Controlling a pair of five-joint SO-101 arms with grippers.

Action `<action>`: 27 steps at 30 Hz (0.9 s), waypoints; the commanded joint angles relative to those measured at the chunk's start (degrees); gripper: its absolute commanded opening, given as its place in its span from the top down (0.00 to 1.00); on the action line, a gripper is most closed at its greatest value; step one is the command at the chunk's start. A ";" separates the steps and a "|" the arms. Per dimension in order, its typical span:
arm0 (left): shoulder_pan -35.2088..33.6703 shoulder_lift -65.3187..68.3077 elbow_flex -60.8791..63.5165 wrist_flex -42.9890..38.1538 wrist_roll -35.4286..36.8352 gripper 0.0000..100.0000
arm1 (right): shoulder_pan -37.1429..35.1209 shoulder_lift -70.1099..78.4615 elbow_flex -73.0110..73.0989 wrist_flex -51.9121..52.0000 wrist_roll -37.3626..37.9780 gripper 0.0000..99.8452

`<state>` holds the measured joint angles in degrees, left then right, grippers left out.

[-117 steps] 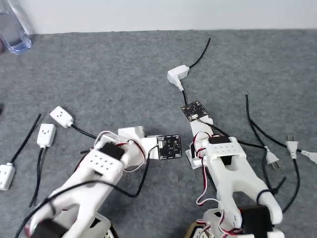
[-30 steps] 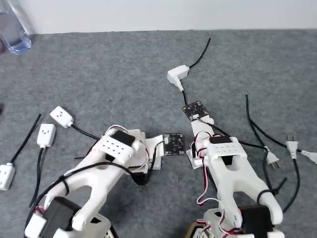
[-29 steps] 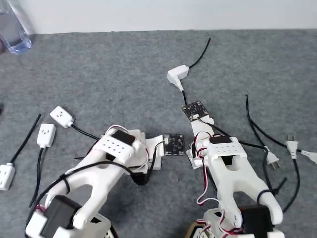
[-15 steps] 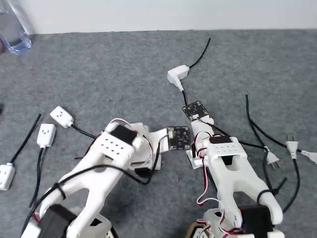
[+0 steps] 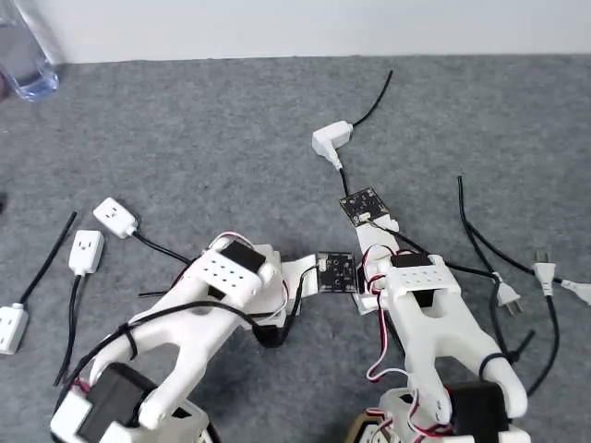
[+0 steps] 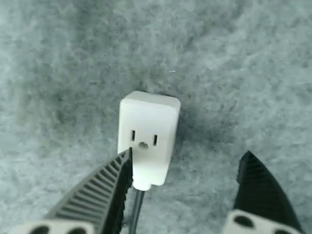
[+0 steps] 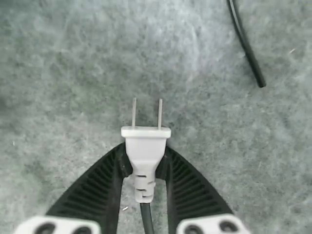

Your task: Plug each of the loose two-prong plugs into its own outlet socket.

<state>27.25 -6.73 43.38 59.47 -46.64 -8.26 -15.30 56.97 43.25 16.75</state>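
In the right wrist view my right gripper is shut on a white two-prong plug, prongs pointing away over the grey carpet. In the left wrist view a white outlet socket lies face up on the carpet, its cable running back between my open left gripper's fingers; the socket's end touches one fingertip. From above, the left arm and right arm sit side by side, wrists nearly meeting. Another white socket lies beyond the right arm. Three loose plugs lie at the right.
Three more white sockets on black cables lie at the left. Black cables loop across the carpet on the right. A loose cable end lies ahead of the held plug. A clear bottle stands at the far left corner.
The left arm has swung rightward, bringing its wrist closer to the right arm. The right arm and the plug it holds have stayed still.
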 commanded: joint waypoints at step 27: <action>-8.53 18.81 -28.26 5.63 0.18 0.68 | 0.84 -0.75 -3.34 0.57 0.70 0.99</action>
<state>19.60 11.03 19.47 65.45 -46.64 -7.91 -15.30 56.97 43.25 16.75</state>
